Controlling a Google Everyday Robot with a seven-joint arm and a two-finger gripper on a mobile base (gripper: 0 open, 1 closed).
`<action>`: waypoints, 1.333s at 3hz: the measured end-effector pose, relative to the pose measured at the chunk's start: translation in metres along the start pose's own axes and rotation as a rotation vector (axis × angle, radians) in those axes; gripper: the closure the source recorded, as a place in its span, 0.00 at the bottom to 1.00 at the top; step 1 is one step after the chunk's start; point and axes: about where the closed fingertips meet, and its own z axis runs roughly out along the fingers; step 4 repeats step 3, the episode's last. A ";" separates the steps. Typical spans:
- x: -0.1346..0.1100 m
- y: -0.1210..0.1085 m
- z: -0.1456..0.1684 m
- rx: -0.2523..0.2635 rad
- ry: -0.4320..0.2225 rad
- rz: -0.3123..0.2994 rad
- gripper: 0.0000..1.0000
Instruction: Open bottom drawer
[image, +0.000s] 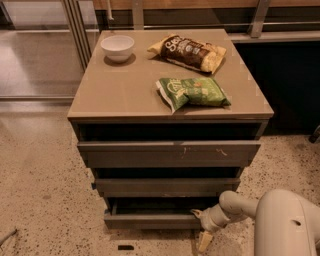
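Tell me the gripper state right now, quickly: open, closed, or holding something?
Gripper: open; it is low at the right end of the bottom drawer front.

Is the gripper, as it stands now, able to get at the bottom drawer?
Probably yes. The gripper is low down, right at the right end of the bottom drawer, and nothing shows between them. Whether they touch, I cannot tell.
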 end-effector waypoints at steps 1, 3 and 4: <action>-0.004 0.039 -0.021 -0.108 -0.038 0.040 0.00; -0.008 0.073 -0.038 -0.213 -0.032 0.061 0.00; -0.008 0.073 -0.038 -0.213 -0.032 0.061 0.00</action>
